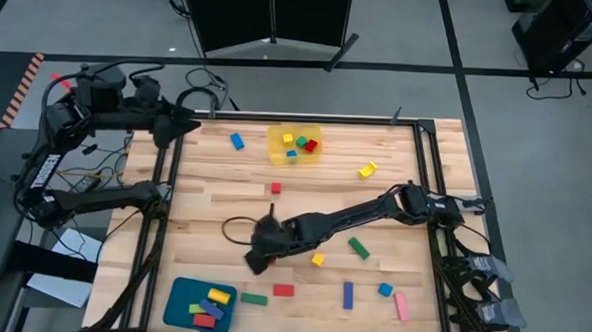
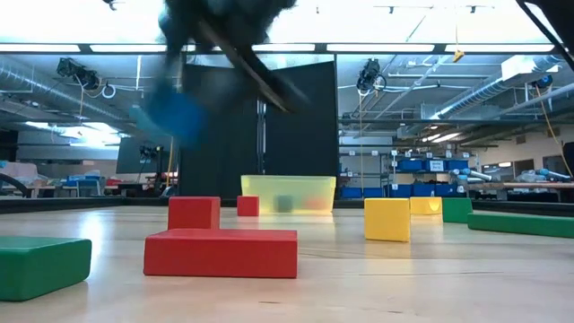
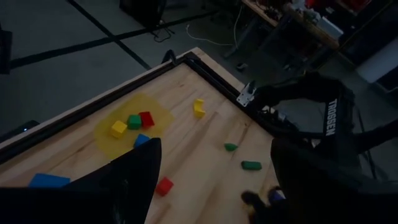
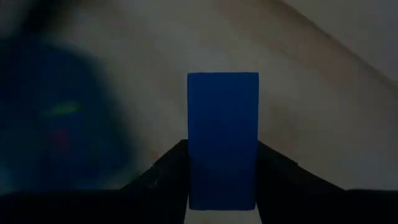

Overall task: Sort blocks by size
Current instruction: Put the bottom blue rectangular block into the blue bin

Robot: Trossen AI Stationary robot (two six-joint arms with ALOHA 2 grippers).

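Near the front edge of the surface [image 1: 205, 197]: a teal tray [image 1: 177, 293] with a few longer blocks inside, and beside it on the wood a green bar [image 1: 253, 298] and a red bar [image 1: 284, 290].

Just behind those, the right gripper [image 1: 261, 253], closed on the two long flanks of a blue bar [image 4: 222, 124], with much of its length jutting forward past the fingers. Lifted clear of the wood, judging by the low view.

Painted wood by the look: probably light, rigid, no give, slick on the painted faces, so liable to pivot if pinched near one end. Best taken across the narrow width at mid-length, flat faces square to the fingers.

Farther back, a small red cube [image 1: 275, 188], then the yellow tray [image 1: 274, 135] with small cubes.

At the far left corner, the left gripper [image 1: 185, 124], spread wide, holding nothing, parked.
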